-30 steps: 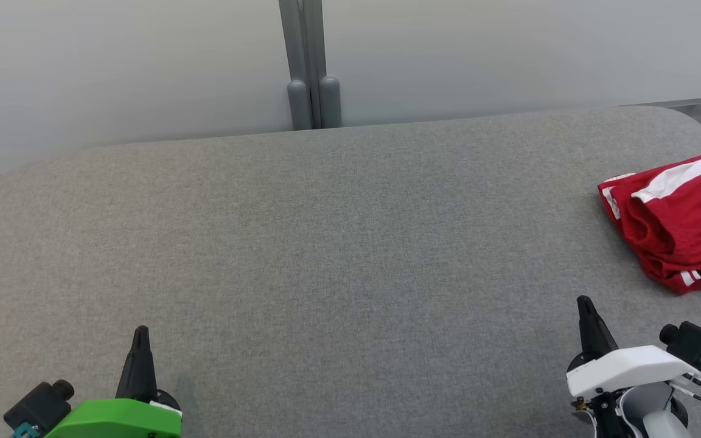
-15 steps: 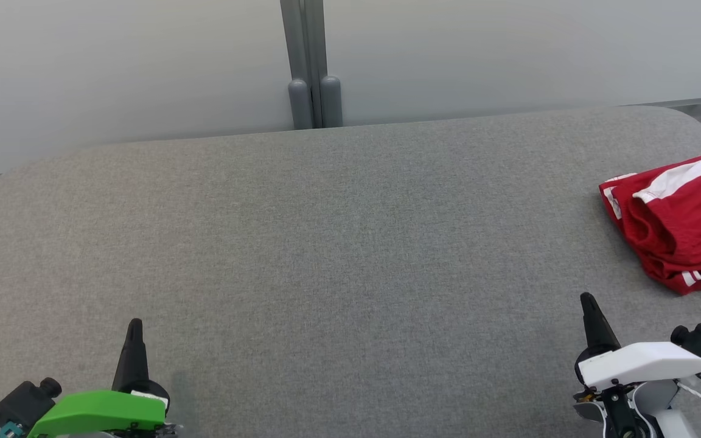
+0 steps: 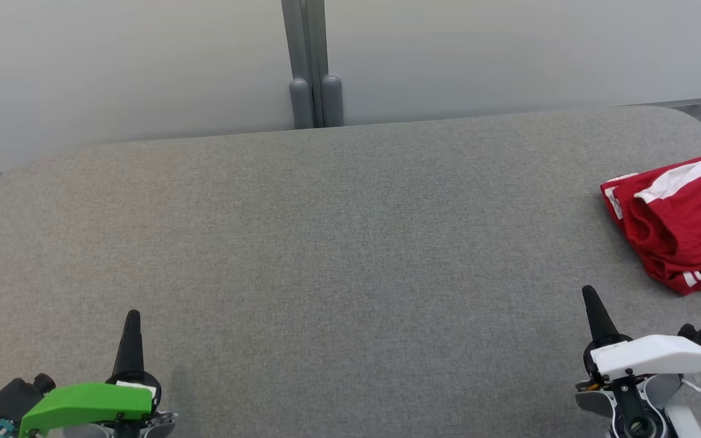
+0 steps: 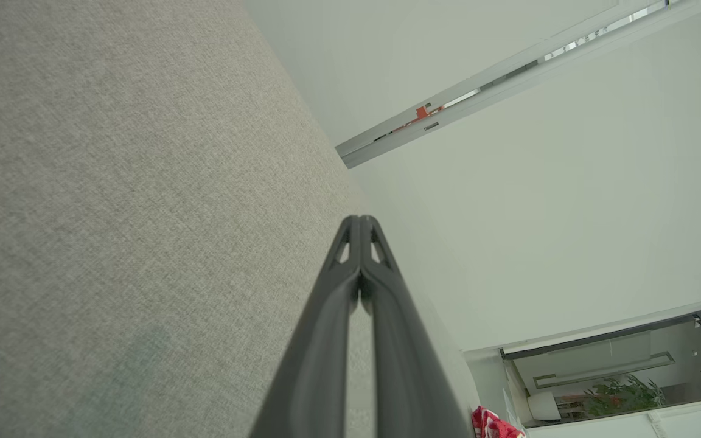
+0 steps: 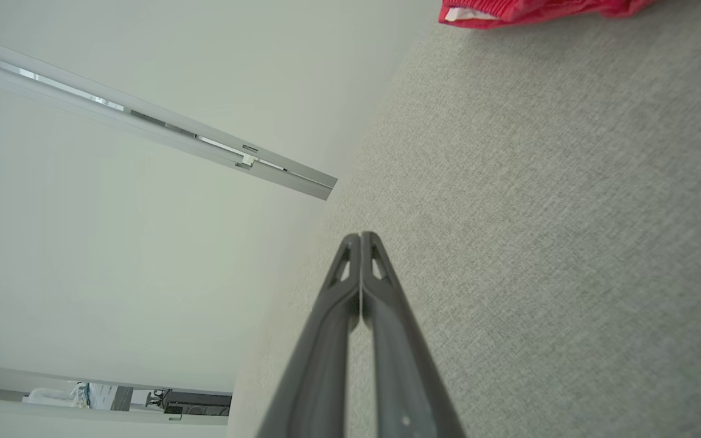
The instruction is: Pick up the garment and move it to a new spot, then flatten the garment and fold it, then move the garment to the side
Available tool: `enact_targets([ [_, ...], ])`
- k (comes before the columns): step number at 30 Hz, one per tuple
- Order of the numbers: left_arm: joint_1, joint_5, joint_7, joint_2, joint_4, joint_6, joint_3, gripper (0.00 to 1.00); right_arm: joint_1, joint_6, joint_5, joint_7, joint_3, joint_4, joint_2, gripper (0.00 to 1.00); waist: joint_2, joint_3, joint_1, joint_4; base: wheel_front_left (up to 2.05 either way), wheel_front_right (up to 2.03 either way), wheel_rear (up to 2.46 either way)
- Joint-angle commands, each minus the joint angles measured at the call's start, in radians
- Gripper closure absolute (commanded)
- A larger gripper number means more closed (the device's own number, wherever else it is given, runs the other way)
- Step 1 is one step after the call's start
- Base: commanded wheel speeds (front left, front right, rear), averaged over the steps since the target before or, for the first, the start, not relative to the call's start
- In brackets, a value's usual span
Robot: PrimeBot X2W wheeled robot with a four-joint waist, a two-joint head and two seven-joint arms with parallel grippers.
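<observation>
Both jaws closed: left gripper [image 3: 133,315], right gripper [image 3: 587,292]; crumpled red garment [image 3: 682,228] on woven grey surface [image 3: 350,243].

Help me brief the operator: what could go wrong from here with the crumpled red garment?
The crumpled red and white garment lies near the right end of the grey fabric-covered table; a shove might slide it off.
The right gripper is shut, apart from it; reaching unopened would likely push the cloth.
Bunched layers may get pinched together, hampering flattening.

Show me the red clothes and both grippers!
red clothes [image 3: 685,234]: head view, middle of the red cloth.
left gripper [image 3: 132,316]: head view, its shut fingertips.
right gripper [image 3: 587,292]: head view, its shut fingertips.
</observation>
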Motion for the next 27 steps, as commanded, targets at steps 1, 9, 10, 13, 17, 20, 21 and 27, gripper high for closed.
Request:
enact_targets([
  [1, -0.029, -0.027, 0.007, 0.009, -0.011, -0.002, 0.007, 1.00, -0.020, 0.000, 0.028, 0.007, -0.004, -0.015, -0.005, 1.00, -0.0001, 0.000, 0.0000, 0.000, 0.00, 0.00, 0.00],
  [9, -0.037, -0.101, 0.028, 0.010, -0.013, -0.002, 0.014, 1.00, -0.022, 0.000, 0.113, 0.028, -0.011, -0.023, -0.006, 1.00, -0.0001, 0.001, 0.0000, 0.002, 0.00, 0.00, 0.00],
  [10, -0.038, -0.109, 0.030, 0.010, -0.013, -0.002, 0.015, 1.00, -0.022, 0.000, 0.121, 0.030, -0.012, -0.024, -0.006, 1.00, -0.0001, 0.001, 0.0000, 0.002, 0.00, 0.00, 0.00],
  [13, -0.042, -0.138, 0.038, 0.010, -0.014, -0.002, 0.017, 1.00, -0.023, 0.000, 0.150, 0.037, -0.014, -0.026, -0.006, 1.00, -0.0001, 0.001, 0.0000, 0.002, 0.00, 0.00, 0.00],
  [17, -0.046, -0.169, 0.047, 0.010, -0.015, -0.002, 0.020, 1.00, -0.025, 0.000, 0.187, 0.047, -0.018, -0.030, -0.006, 1.00, -0.0001, 0.001, 0.0000, 0.003, 0.00, 0.00, 0.00],
  [20, -0.050, -0.194, 0.054, 0.010, -0.016, -0.002, 0.021, 1.00, -0.026, 0.000, 0.213, 0.054, -0.020, -0.032, -0.007, 1.00, -0.0001, 0.002, 0.0000, 0.003, 0.00, 0.00, 0.00],
  [21, -0.051, -0.202, 0.057, 0.010, -0.016, -0.002, 0.022, 1.00, -0.027, 0.000, 0.224, 0.056, -0.021, -0.033, -0.007, 1.00, -0.0001, 0.002, 0.0000, 0.003, 0.00, 0.00, 0.00],
  [27, -0.054, -0.250, 0.071, 0.011, -0.017, -0.003, 0.026, 1.00, -0.028, 0.000, 0.275, 0.069, -0.026, -0.038, -0.007, 1.00, -0.0001, 0.002, 0.0000, 0.004, 0.00, 0.00, 0.00],
])
